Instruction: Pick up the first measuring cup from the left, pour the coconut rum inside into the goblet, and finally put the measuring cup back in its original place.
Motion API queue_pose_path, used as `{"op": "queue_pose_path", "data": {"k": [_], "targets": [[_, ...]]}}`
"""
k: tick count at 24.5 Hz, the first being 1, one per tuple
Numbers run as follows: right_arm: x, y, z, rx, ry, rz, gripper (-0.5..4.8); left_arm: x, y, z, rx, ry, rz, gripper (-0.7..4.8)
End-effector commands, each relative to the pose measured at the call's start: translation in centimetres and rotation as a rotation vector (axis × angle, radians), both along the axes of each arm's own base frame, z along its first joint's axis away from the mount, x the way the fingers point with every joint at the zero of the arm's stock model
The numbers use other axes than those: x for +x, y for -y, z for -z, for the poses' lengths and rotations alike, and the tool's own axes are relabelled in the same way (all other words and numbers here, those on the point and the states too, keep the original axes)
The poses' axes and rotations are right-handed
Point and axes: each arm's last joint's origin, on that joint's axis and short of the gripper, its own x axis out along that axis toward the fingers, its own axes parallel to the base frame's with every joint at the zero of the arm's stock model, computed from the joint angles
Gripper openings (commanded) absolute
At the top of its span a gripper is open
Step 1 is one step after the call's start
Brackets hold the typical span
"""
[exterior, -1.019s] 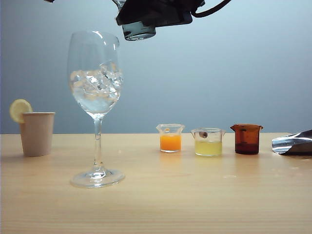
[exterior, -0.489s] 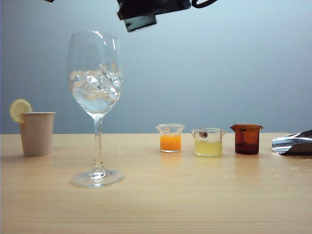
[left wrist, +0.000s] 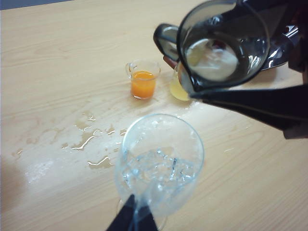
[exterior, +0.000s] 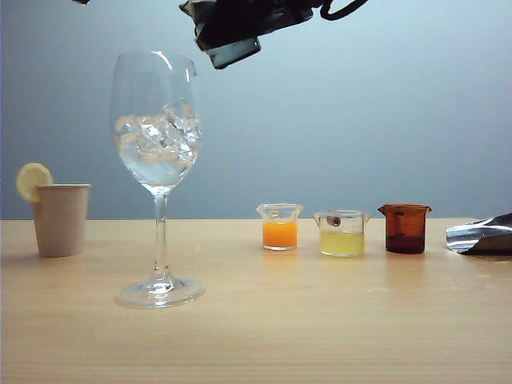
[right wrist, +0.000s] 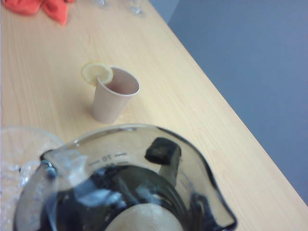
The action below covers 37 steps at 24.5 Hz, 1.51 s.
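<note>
I can read one marking only, a raised "70" with graduation lines on the wall of the first measuring cup (right wrist: 120,192) in the right wrist view, other scale marks there too blurred for me to read

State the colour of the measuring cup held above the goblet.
Dark smoky grey, translucent: the measuring cup in the right gripper, clearest in the left wrist view.

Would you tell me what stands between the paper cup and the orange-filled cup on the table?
The goblet, holding ice, stands between the paper cup and the orange cup, in the exterior view.
</note>
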Motion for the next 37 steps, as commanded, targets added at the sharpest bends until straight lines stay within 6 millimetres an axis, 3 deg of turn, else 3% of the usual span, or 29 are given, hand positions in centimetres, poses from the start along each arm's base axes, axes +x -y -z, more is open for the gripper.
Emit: {"op": "queue_pose_path", "data": {"k": [1,31,37], "targets": [[0.0,0.0,-0.6,0.008,0.03,-0.002,1.35,0.0,0.0,-0.2,-0.01,0.006,-0.005,-0.05],[-1.0,-1.0,-0.5,-0.188,0.228,0.056,1.36,0.0,0.0,-0.2,-0.01,0.006,-0.005,-0.05],[-1.0,-1.0,-1.3,-0.196,0.252,0.051,1.35,0.0,0.0,-0.2,-0.01,0.006,-0.005,-0.05]]}}
